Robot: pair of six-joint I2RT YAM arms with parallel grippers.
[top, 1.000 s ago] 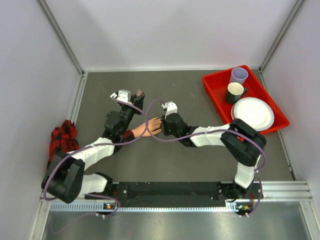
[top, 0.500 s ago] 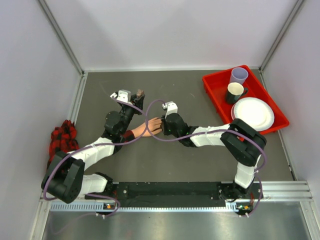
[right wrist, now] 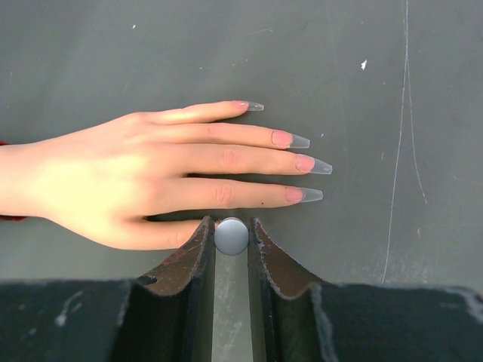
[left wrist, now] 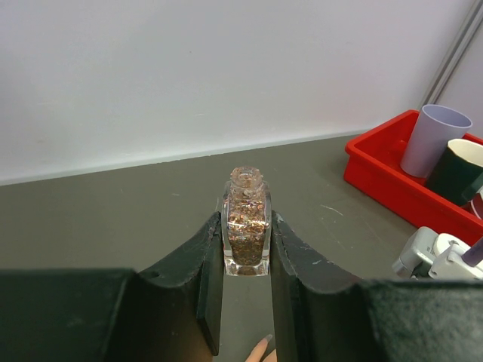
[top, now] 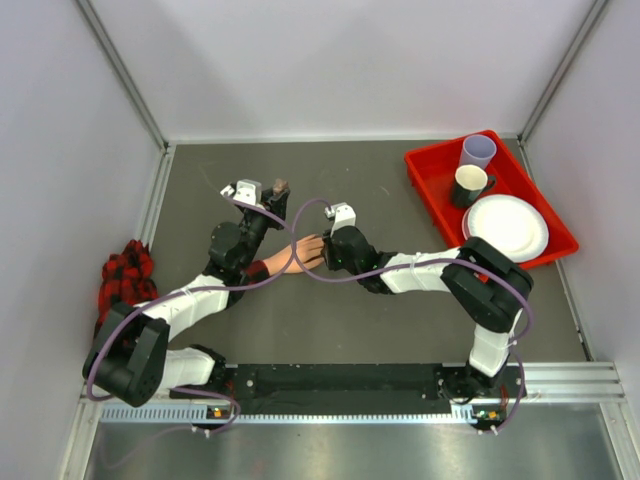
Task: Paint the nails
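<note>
Nothing visible has shifted across the last second in the overhead view: both arms and the mannequin hand (right wrist: 136, 173) sit where they were.

From the right wrist, the mannequin hand lies flat on the table (right wrist: 377, 45), its long axis running across the view at right angles to the jaws, fingers pointing to the right of that picture. Four of the nails (right wrist: 305, 163) show at the fingertips, spread out ahead of the right gripper (right wrist: 231, 225) and a little to its right. The thumb runs in under the jaws, and its nail is hidden, so I cannot tell whether anything is touching it. The right gripper is clenched on a small round grey cap (right wrist: 231, 236), seen end on. I judge this to be the brush handle, with the bristles out of sight below it.

The left gripper (left wrist: 246, 220) is clamped on a small square polish bottle (left wrist: 247, 237), upright, uncapped, full of coppery glitter, and held apart from the hand on its far side. A fingertip just shows at the bottom edge of that view.

The right arm is the nearer one by far. Reaching the visible nails would, as I read it, mean sliding forward across the fingers, toward their tips
</note>
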